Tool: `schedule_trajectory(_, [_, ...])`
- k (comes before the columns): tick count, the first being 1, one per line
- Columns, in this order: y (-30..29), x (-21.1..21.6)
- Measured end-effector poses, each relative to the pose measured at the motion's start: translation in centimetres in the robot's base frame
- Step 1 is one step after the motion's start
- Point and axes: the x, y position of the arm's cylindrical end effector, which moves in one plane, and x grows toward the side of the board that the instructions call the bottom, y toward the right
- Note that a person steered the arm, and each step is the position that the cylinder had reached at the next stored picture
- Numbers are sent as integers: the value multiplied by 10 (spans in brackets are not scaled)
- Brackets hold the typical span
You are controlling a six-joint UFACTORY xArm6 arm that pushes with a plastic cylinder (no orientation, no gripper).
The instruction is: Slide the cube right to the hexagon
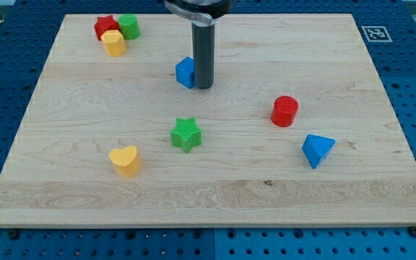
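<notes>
tip: my tip (204, 87) touching blue cube (185, 72) on its right face | claw: none fitted, bare rod, nothing held | target: yellow hexagon (113, 43) at desk (338, 188) upper left, by red star (106, 27) and green cylinder (128, 27) | judgement: tip sits right of cube, likely to drive it leftward.

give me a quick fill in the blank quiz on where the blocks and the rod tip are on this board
1. My tip sits just to the view's ____ of the blue cube.
2. The star near the board's middle is ____.
3. The yellow heart lies to the view's ____ of that star.
4. The red cylinder lies above the blue ____.

Missing words: right; green; left; triangular block
</notes>
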Motion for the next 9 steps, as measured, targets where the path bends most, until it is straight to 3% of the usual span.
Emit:
schedule_trajectory(4, [-68,-73])
schedule_trajectory(5, [-60,-50])
schedule_trajectory(6, [-39,2])
schedule_trajectory(7, [-52,-15])
schedule_trajectory(8, [-76,-61])
schedule_trajectory(9, [-91,-70])
